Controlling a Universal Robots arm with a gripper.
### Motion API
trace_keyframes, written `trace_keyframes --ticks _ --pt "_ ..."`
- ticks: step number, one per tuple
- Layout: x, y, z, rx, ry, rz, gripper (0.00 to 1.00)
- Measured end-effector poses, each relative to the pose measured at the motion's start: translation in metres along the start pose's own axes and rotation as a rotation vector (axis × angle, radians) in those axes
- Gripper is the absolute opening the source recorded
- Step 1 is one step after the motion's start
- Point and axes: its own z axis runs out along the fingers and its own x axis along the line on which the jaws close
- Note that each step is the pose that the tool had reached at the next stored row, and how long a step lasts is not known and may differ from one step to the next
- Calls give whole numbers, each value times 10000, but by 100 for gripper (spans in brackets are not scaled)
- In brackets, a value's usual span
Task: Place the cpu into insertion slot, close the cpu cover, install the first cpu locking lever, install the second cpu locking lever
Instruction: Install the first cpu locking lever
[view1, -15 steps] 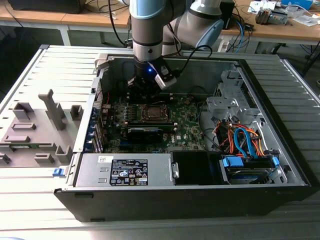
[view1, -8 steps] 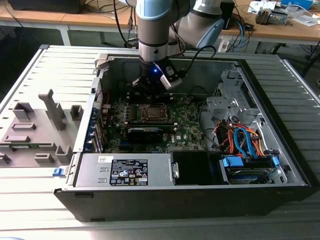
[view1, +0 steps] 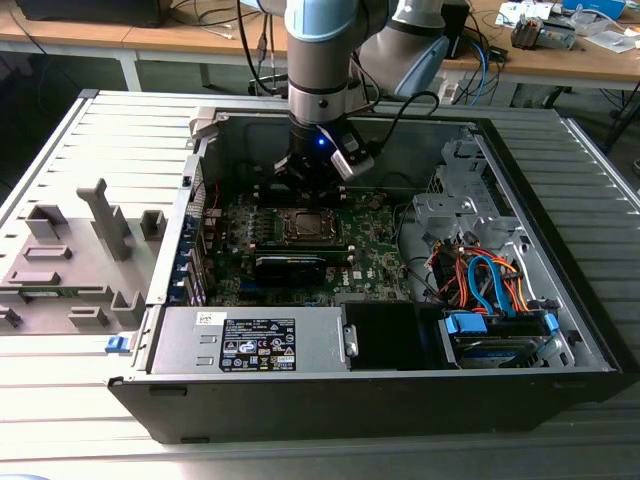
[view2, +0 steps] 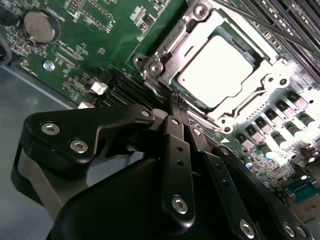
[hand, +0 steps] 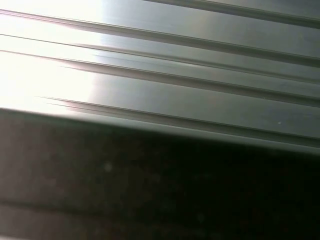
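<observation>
The cpu (view2: 220, 65), a silvery square, lies in the insertion slot (view1: 303, 226) on the green motherboard (view2: 100, 45). The cpu cover (view2: 167, 52), a metal frame, lies flat over the chip's edges. My gripper (view2: 176, 97) hovers just off one side of the socket with its black fingers (view2: 172, 130) pressed together and nothing between them. In the exterior view my gripper (view1: 315, 175) hangs inside the open computer case, just behind the socket. How the locking levers stand I cannot tell.
A black card (view1: 290, 266) lies in front of the socket, with a power supply (view1: 250, 342) and a drive with coloured cables (view1: 492, 300) along the case front. A grey fixture (view1: 70, 255) sits on the exterior view's left. A coin battery (view2: 39, 26) sits on the board.
</observation>
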Motion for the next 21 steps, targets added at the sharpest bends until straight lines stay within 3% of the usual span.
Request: trace_keyframes --ticks 15,19,21 --pt "-91 -30 28 0 8 0 11" --pt "-97 3 32 -83 -5 0 11" --pt "-95 5 32 -87 -11 1 11"
